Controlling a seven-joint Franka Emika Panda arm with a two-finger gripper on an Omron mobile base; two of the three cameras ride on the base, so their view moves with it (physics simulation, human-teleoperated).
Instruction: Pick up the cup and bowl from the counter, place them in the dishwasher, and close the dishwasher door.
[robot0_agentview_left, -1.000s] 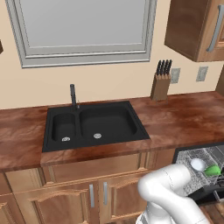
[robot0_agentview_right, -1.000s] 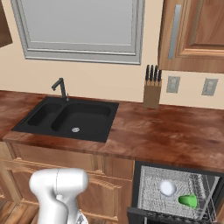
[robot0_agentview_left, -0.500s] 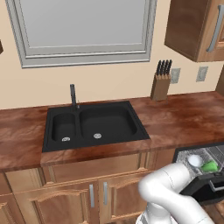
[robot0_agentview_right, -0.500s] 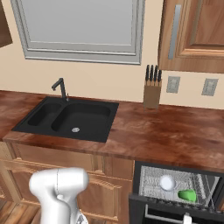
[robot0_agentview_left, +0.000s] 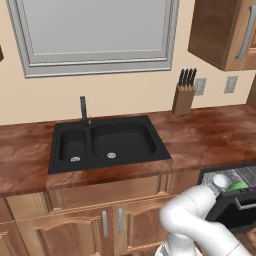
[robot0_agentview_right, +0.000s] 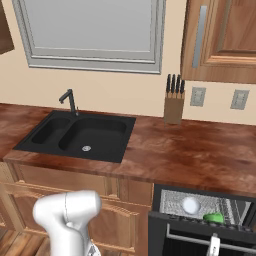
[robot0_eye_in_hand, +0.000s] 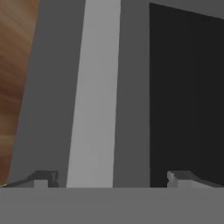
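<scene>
Low at the right end of the reddish-brown mottled surface (robot0_agentview_right: 200, 155), the black dishwasher door (robot0_agentview_right: 200, 237) stands ajar, its top edge just clear of the grey wire rack (robot0_agentview_right: 235, 207) holding the round white bowl (robot0_agentview_right: 190, 204) beside the small green cup (robot0_agentview_right: 215, 217); the pincer (robot0_eye_in_hand: 111, 177) is spread wide, empty, straddling the door's grey bar handle (robot0_eye_in_hand: 94, 92)

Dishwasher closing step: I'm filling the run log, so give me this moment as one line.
phase: closing door | black dishwasher door: partly closed | small green cup and glossy white bowl: in wire rack | gripper: jaws open, at grey bar handle
</scene>
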